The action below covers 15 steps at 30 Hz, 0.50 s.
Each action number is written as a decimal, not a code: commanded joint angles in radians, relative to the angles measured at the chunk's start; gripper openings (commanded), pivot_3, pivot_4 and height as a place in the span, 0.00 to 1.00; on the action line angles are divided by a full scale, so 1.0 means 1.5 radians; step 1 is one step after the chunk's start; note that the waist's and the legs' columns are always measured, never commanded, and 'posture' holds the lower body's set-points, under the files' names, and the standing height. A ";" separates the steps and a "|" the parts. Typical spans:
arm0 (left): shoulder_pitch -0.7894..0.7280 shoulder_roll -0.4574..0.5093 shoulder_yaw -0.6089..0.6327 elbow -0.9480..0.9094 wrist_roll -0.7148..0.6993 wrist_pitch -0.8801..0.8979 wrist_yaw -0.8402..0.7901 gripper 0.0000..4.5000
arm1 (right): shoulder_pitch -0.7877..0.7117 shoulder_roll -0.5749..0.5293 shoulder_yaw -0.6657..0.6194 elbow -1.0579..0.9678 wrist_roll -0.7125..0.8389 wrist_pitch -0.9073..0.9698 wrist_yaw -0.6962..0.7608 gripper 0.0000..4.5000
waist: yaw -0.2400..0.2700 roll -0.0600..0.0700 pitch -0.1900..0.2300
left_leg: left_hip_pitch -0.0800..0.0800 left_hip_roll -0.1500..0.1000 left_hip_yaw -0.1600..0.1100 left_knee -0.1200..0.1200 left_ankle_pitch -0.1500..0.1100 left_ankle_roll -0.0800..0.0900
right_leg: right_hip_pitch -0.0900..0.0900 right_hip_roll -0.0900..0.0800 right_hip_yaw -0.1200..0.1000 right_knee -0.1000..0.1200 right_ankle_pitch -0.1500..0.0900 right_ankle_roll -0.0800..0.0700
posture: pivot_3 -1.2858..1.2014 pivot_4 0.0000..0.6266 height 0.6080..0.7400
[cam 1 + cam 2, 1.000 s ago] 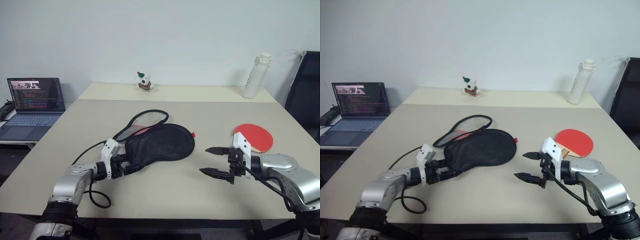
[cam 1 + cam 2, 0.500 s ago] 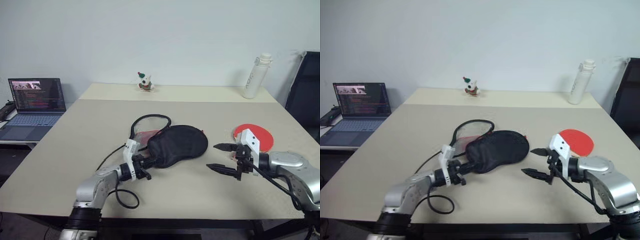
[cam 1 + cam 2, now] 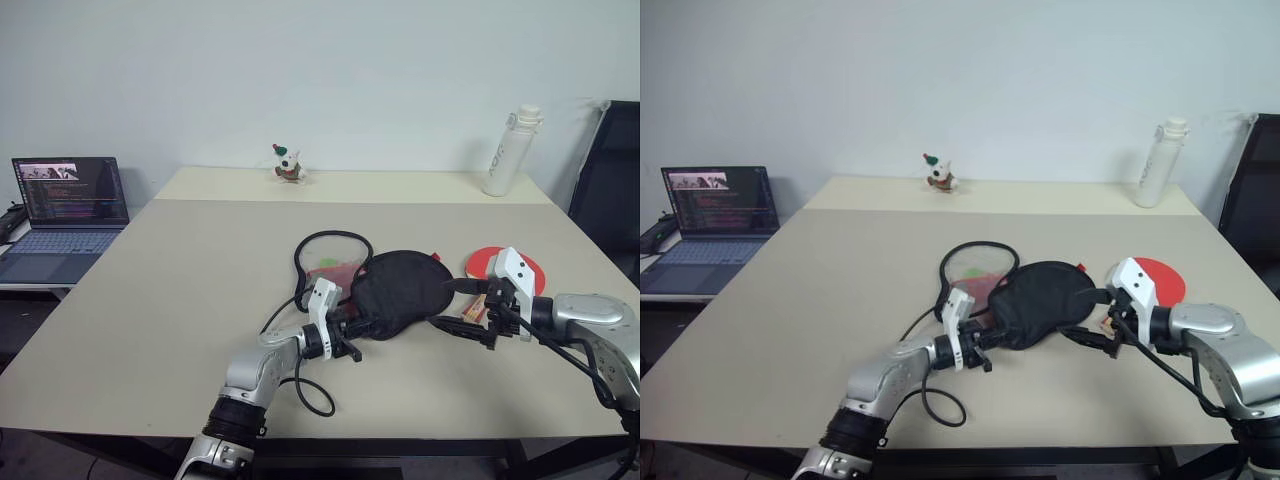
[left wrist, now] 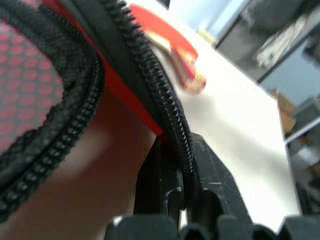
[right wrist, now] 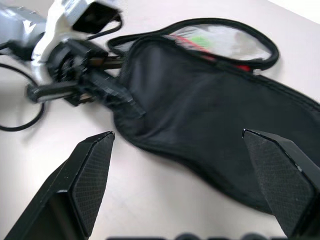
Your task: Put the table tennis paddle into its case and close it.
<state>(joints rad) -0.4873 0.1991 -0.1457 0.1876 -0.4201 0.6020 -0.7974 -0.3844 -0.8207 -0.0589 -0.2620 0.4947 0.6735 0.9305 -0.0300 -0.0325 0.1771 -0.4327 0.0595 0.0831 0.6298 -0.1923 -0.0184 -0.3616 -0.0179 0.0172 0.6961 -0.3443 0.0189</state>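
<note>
The case (image 3: 405, 285) lies black side up at mid-table, its unzipped flap (image 3: 335, 250) looped open to the left and showing red inside. My left gripper (image 3: 362, 326) is shut on the case's near zipper edge; in the left wrist view the fingers (image 4: 207, 165) pinch the zipper (image 4: 150, 65). The paddle (image 3: 481, 262) lies just right of the case, red face up, partly hidden behind my right wrist. My right gripper (image 3: 455, 305) stands wide open at the case's right end, level with it, its fingers (image 5: 92, 170) spread on either side of the black fabric (image 5: 215, 115).
An open laptop (image 3: 68, 205) sits on a side desk at far left. At the back of the table (image 3: 180, 270) stand a small toy figure (image 3: 288, 163) and a white bottle (image 3: 508, 150). A black chair (image 3: 612, 180) is at right. A black cable (image 3: 300, 385) loops by my left arm.
My left gripper closed on the case's edge and dragged the case right, up to the paddle. The right gripper stayed open and drifted slightly right.
</note>
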 commanded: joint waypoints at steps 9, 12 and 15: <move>0.127 0.171 -0.012 -0.146 0.049 -0.053 -0.074 0.78 | -0.037 0.005 -0.025 -0.018 0.043 0.170 -0.090 1.00 | -0.005 0.001 0.000 | 0.001 0.001 0.000 -0.001 0.000 0.000 | 0.000 0.000 0.000 0.000 0.000 0.000 | 0.52 0.24 1.00; 0.194 0.253 -0.002 -0.214 0.036 -0.063 -0.125 0.78 | -0.048 0.027 -0.027 -0.024 0.067 0.282 -0.139 1.00 | -0.007 0.001 -0.001 | 0.001 0.001 0.000 -0.001 0.000 0.000 | 0.000 0.000 0.000 0.000 0.000 0.000 | 0.52 0.24 1.00; 0.236 0.296 0.040 -0.270 -0.012 -0.054 -0.153 0.78 | -0.054 0.074 -0.035 -0.028 0.082 0.362 -0.197 1.00 | -0.008 0.001 -0.001 | 0.001 0.002 0.000 -0.001 0.000 0.000 | 0.000 0.000 0.000 0.000 0.000 -0.001 | 0.52 0.24 1.00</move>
<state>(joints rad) -0.1566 0.6218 -0.1159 -0.1671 -0.3989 0.5028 -0.9939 -0.4467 -0.7271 -0.0872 -0.2674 0.5908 1.1522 0.6830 -0.0426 -0.0310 0.1761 -0.4306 0.0619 0.0836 0.6278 -0.1927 -0.0182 -0.3610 -0.0177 0.0175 0.6964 -0.3447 0.0181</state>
